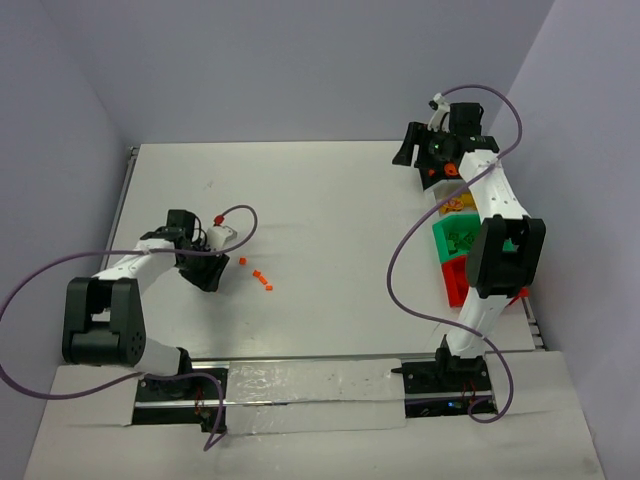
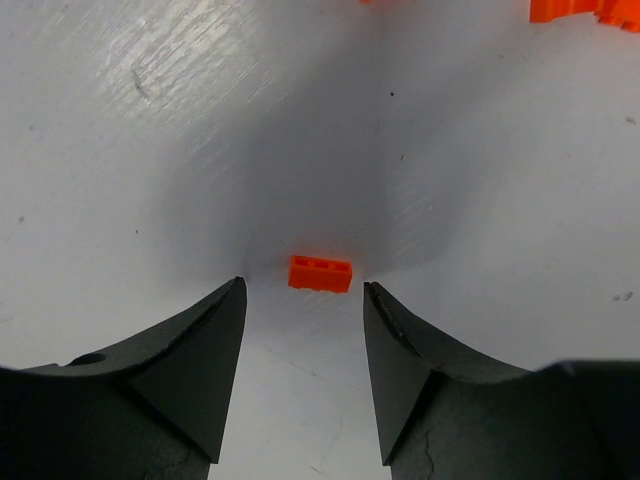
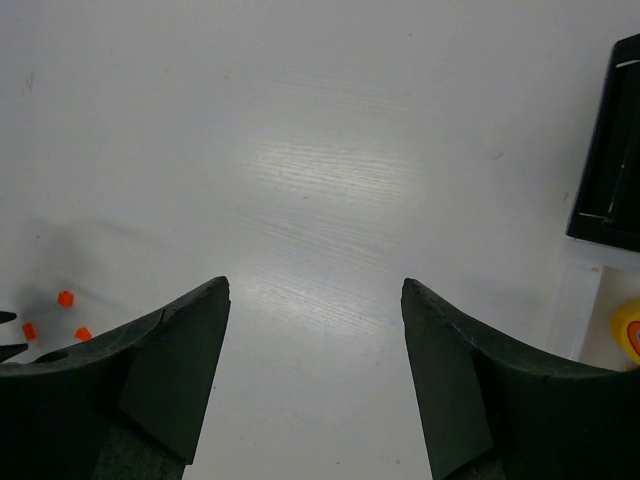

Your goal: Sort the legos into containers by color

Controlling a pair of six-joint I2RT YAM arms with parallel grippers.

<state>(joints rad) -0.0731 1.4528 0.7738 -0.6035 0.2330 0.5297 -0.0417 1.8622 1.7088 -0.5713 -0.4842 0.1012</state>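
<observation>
- A small orange brick [image 2: 320, 273] lies flat on the white table [image 2: 480, 180], long side across the left wrist view.
- The left gripper [image 2: 304, 296] is low over it with the jaws apart, one fingertip on each side of the brick. The brick sits just ahead of the tips, nearer the right-hand finger [image 2: 400, 370], and a strip of table shows on both sides, so nothing is gripped.
- More orange legos [image 2: 585, 10] lie at the top right edge of that view, cut off by the frame.
- From above, four orange bits [image 1: 258, 273] lie in a short slanting line just right of the left gripper, in the left half of the table.
- The containers [image 1: 445, 240] stand in a row at the right edge of the table, well apart from those bits and partly hidden by the right arm. The green bin [image 1: 462, 232] is in the middle of what shows, the red bin [image 1: 455, 285] is nearer the arm bases, and beyond the green one a bin holds yellow and orange pieces.
- The black bin [image 3: 610, 150] shows at the right edge of the right wrist view.
- The right gripper [image 3: 313, 290] is by the far end of the row with its jaws wide apart over bare table, holding nothing.
- A purple cable [image 1: 400, 250] loops from each arm.
</observation>
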